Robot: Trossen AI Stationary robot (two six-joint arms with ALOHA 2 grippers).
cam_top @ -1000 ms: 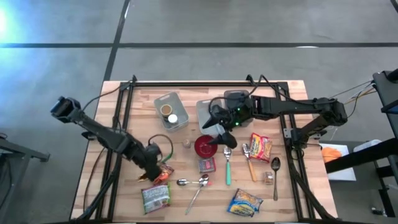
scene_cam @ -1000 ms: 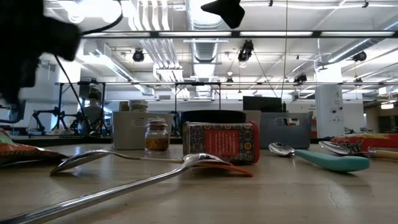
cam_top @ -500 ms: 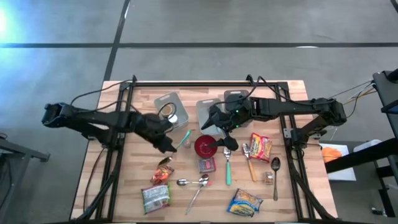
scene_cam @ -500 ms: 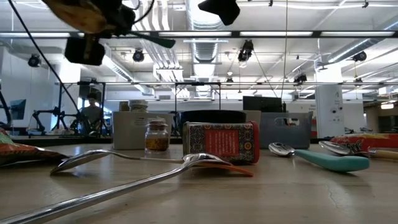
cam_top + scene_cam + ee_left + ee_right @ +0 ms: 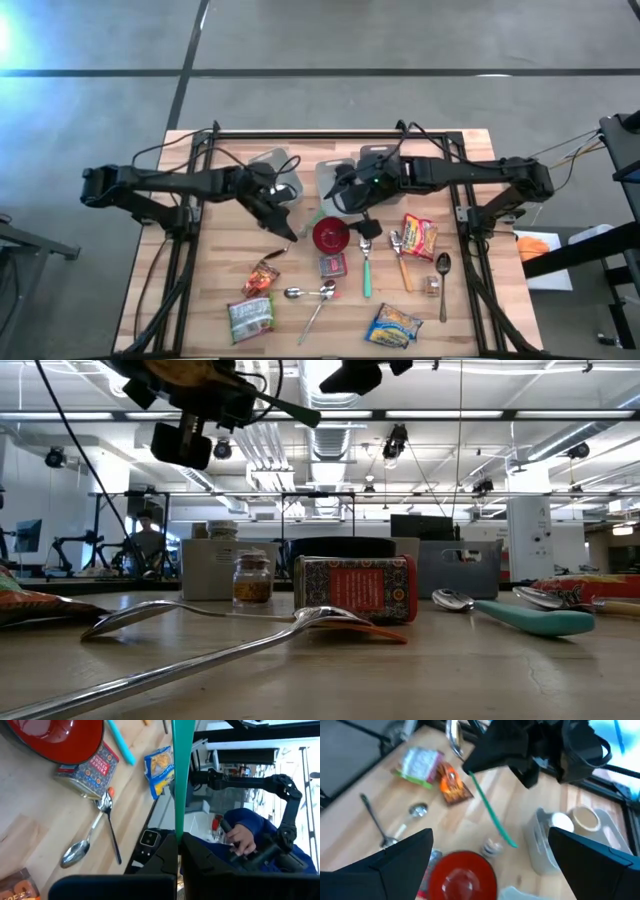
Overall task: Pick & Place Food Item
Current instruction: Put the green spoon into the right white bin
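Observation:
My left gripper (image 5: 287,233) hangs above the table's middle, just left of the red bowl (image 5: 331,236), shut on a spoon with a green handle (image 5: 492,817). The handle juts past the fingertips toward the bowl (image 5: 55,740). In the low view the left gripper (image 5: 205,390) is high above the table, with the handle's tip (image 5: 303,413) to its right. An orange snack packet (image 5: 262,277) lies flat on the wood nearer the front. My right gripper (image 5: 352,207) hovers open over the bowl's far side with nothing between its fingers. My left gripper pinches the green-handled spoon partway along between its two shut fingers. The handle runs on out past their tips. The fingers slant down from the table's left. The spoon is clear of the table.
Three grey bins (image 5: 275,178) (image 5: 335,180) stand at the back. A tin (image 5: 333,265), spoons (image 5: 318,295), a teal spoon (image 5: 366,270), a green packet (image 5: 250,318) and yellow packets (image 5: 393,325) (image 5: 420,236) lie around. A person's hand (image 5: 240,837) shows beyond the table.
My left gripper has risen from beside the orange packet near the front left and swung toward the table's middle and the red bowl, turning as it went, with the green-handled spoon in its shut fingers. My right gripper has rolled in place above the bowl.

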